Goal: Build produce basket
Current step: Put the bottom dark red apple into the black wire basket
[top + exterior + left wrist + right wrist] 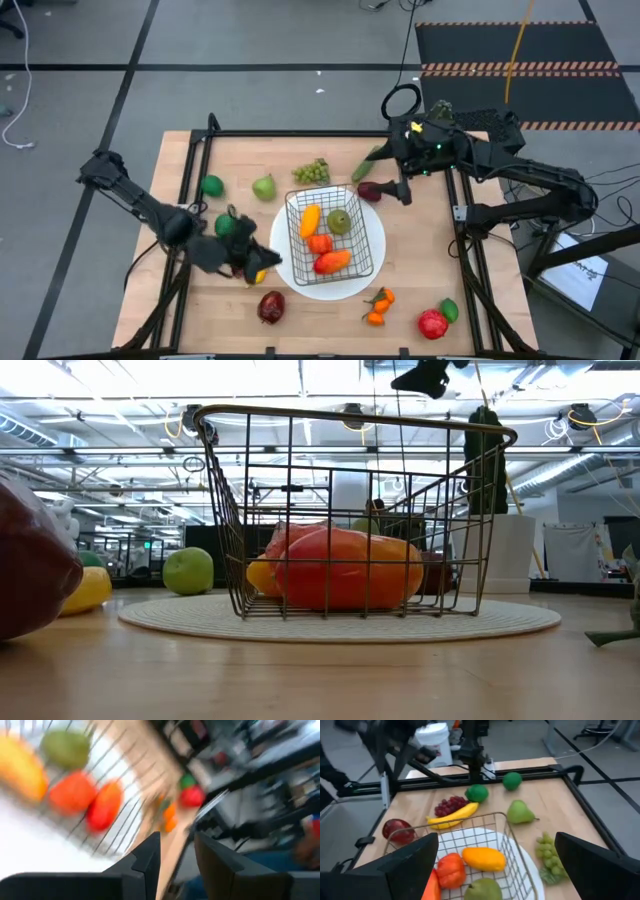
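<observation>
Smack in the middle of the bench (430, 270) sits the basket (334, 232), parked on a white plate (300, 283) so it's an easy target for either arm. It's already got a few bits of produce in it: a yellow pepper (310, 218), a pear (340, 221) and a couple of orange-red peppers (330, 261). The left gripper (177, 837) is high above the plate's left edge, over the banana (454, 815) and purple grapes (449, 805). Its fingers are only a little apart with nothing between them, so I'd guess it's lining up on one of those. The right gripper (400, 186) hangs over the far right side with its fingers spread wide and empty, just beside a dark red fruit (370, 190) and the cucumber (364, 164), probably its next picks. Tomato (432, 323) and tangerines (379, 306) are out on the near right corner, well away from both.
</observation>
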Robot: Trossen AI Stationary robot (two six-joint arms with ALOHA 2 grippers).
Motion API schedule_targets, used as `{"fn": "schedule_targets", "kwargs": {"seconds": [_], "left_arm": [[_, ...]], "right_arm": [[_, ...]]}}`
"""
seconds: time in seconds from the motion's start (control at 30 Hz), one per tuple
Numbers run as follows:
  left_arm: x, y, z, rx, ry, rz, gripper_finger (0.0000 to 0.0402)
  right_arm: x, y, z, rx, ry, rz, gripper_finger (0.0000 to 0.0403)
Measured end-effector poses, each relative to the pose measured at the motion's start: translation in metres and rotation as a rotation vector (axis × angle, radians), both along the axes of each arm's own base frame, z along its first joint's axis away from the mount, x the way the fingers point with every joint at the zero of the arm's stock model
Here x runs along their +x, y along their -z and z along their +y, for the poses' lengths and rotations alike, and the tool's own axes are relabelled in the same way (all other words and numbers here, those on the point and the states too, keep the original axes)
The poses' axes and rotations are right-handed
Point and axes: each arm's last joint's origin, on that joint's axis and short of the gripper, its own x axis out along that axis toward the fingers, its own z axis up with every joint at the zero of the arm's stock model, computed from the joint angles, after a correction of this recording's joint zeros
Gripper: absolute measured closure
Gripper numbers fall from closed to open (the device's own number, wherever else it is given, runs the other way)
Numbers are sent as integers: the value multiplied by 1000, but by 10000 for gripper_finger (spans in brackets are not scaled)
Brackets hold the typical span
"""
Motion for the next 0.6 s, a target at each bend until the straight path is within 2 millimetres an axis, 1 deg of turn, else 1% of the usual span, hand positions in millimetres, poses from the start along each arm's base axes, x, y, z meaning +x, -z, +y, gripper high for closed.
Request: {"fn": "schedule_targets", "kwargs": {"seconds": [0.1,0.23,0.4,0.5,0.6], "left_arm": [[4,16,-12,-67,36,108,282],[6,37,-25,-200,60,294,282],[14,57,-36,-363,31,450,278],[20,69,-39,-459,29,558,245],[25,77,-39,-510,18,642,183]], "right_arm": [[-5,0,-4,3,24,16,9],[-7,1,-8,1,41,25,9],[-6,1,-11,-21,43,21,9],[-5,1,-12,-26,45,14,9],[-5,2,-13,-26,46,17,9]]}}
